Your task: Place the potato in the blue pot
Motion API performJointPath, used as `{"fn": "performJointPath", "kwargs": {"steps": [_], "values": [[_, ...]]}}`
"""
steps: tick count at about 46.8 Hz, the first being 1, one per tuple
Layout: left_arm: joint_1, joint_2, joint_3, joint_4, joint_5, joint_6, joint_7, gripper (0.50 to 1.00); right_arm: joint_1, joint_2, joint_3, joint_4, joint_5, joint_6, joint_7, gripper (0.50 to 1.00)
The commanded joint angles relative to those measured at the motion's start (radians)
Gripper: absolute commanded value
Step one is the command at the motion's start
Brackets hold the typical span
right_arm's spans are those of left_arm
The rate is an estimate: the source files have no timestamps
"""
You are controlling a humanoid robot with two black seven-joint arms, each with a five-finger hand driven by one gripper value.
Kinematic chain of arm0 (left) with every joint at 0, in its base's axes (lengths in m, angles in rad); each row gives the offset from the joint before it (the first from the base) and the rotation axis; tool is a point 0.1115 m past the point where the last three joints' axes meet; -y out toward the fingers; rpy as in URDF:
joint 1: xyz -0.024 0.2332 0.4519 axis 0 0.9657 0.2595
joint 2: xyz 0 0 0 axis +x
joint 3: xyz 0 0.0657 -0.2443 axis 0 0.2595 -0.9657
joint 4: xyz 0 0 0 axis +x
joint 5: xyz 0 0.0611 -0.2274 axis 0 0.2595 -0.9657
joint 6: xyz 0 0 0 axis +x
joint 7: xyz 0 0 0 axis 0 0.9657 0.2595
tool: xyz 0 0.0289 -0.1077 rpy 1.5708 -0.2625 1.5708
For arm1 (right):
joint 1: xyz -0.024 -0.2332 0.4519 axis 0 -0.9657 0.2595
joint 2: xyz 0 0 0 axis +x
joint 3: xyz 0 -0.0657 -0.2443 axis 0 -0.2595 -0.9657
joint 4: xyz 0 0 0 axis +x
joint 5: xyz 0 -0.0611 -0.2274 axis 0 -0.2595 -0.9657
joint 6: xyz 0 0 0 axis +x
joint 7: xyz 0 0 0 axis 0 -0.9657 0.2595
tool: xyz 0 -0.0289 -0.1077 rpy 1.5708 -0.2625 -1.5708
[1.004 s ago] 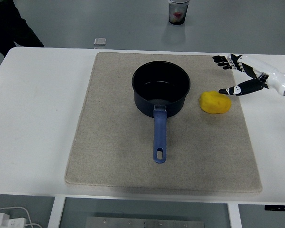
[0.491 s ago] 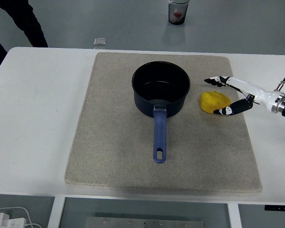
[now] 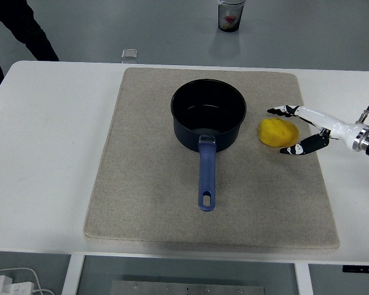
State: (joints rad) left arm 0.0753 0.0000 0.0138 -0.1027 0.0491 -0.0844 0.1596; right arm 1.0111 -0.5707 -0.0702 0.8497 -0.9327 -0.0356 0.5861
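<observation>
Reaching Around the Potato Beside the Blue Pot

Head view: sitting on the beige mat (image 3: 160,203), toward its far half, the blue pot (image 3: 208,121), upright and with nothing inside, blue handle (image 3: 206,175) pointing toward the near edge of the bench (image 3: 43,153). Just right of the pot, apart from its wall, the yellow potato (image 3: 278,132), lying on the mat. Coming in from right of the pot, the right hand (image 3: 301,130), white-backed with black fingertips, spread around the potato's right side: fingers (image 3: 283,110) past the potato's far edge, thumb (image 3: 298,148) by its near right edge. Released, not clenched; contact with the potato too close to call, and no grip visibly closed. Wrist and a cable at the right picture edge, over the bare bench right of the mat.

Beyond the bench, on the grey floor behind the pot, a clear cup (image 3: 230,15) with something reddish inside. Left of that, near the bench's far edge, a small square grey object (image 3: 129,55). Far left of the pot, at the top corner, a person's dark trouser legs (image 3: 21,31). Below the bench, left of the pot, white cables (image 3: 12,283) on the floor.
</observation>
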Motion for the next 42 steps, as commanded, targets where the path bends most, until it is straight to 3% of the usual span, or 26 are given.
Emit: {"fn": "performJointPath", "kwargs": {"steps": [1,5,9,13,15,23,42], "values": [[0.0,0.0,0.0,0.0,0.0,0.0,0.0,0.996,-0.002,0.003,0.001,-0.001,0.0,-0.015,0.0,0.901],[0.0,0.0,0.0,0.001,0.0,0.0,0.0,0.996,-0.008,0.006,0.003,-0.001,0.0,-0.023,0.0,0.854],[0.0,0.0,0.0,0.001,0.0,0.0,0.0,0.996,-0.008,0.012,0.003,-0.001,0.002,-0.024,0.004,0.719],[0.0,0.0,0.0,0.001,0.0,0.0,0.0,0.996,-0.009,0.017,0.001,-0.001,0.0,-0.026,0.017,0.554],[0.0,0.0,0.0,0.001,0.0,0.0,0.0,0.996,-0.011,0.017,0.001,-0.001,0.0,-0.03,0.017,0.5],[0.0,0.0,0.0,0.001,0.0,0.0,0.0,0.996,-0.023,0.037,0.001,-0.004,0.0,-0.066,0.012,0.5],[0.0,0.0,0.0,-0.002,0.0,0.0,0.0,0.996,0.056,-0.012,0.013,-0.003,0.029,-0.049,0.004,0.5]]}}
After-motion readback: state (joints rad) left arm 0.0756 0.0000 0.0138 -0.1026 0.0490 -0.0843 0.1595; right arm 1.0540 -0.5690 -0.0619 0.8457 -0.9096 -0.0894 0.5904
